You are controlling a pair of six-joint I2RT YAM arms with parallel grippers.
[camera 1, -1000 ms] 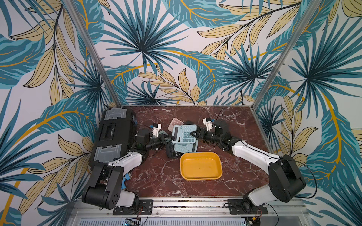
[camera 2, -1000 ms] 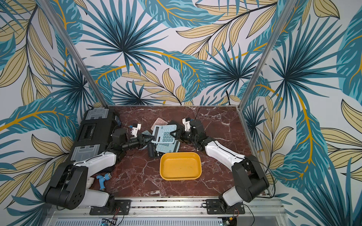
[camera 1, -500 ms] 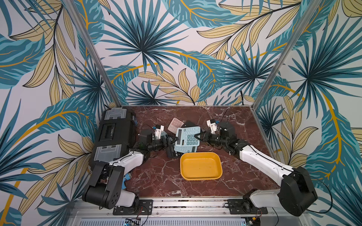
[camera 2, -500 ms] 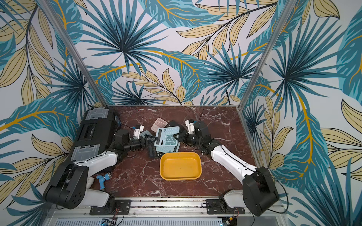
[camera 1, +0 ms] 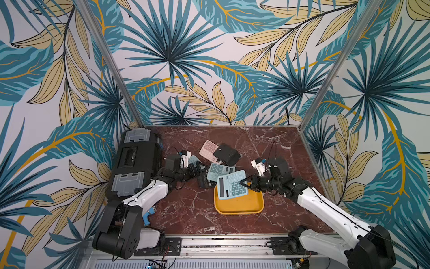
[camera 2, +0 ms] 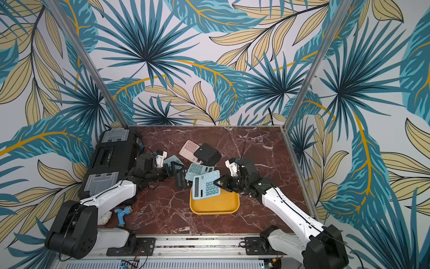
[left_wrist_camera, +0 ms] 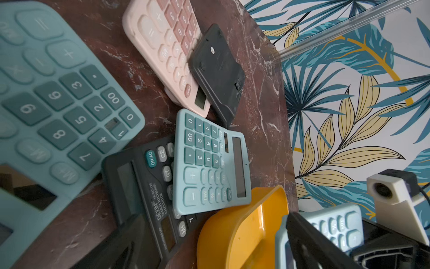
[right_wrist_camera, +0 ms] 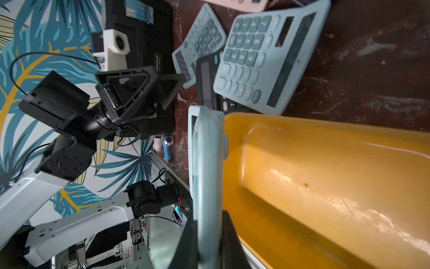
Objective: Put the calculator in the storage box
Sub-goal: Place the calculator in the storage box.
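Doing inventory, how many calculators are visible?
6: held calculator over the tray; blue, black, teal ones piled behind; pink one farther back, face-down black one atop it. More may hide underneath.

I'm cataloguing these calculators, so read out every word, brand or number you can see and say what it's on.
"DEXIN", "ELECTRONIC CALCULATOR", "ON/AC", "CE", "GT", "M+": black calculator.
"00", "MU", digits 0 to 9: light blue calculator on the table.
"00", "M+", digits: teal calculator.
Digits: pink calculator.
Too blurred to read: toolbox label; keys of the held calculator in the right gripper.
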